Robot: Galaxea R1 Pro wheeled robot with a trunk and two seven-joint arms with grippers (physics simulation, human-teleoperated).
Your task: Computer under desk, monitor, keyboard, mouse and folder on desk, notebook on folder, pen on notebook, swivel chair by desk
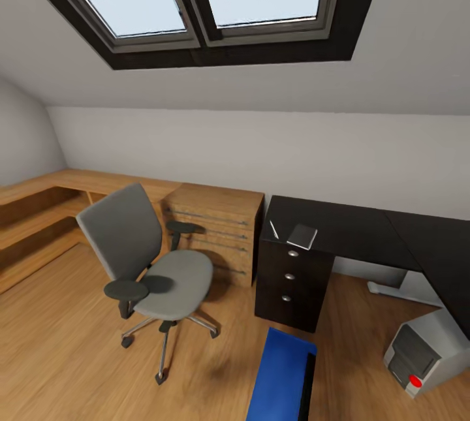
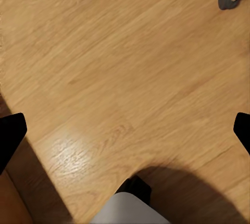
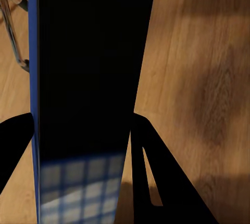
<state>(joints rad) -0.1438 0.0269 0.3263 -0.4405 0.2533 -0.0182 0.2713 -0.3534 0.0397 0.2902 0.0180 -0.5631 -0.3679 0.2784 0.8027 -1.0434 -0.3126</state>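
Bright blue folder (image 1: 282, 375) clamped in right tool (image 3: 83, 130), flat, edge-on

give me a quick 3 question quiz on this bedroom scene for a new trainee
1. True or false: the seat of the swivel chair is bare.
2. Which two small items lie on the desk above the black drawer unit?
A) keyboard and mouse
B) notebook and pen
C) monitor and folder
3. Fill in: the right hand is shut on the blue ____.

Key
1. True: nothing lies on the seat in the head view.
2. B: the notebook with the pen just beside it.
3. folder: the right wrist view shows it between the two fingers, above the wood floor.
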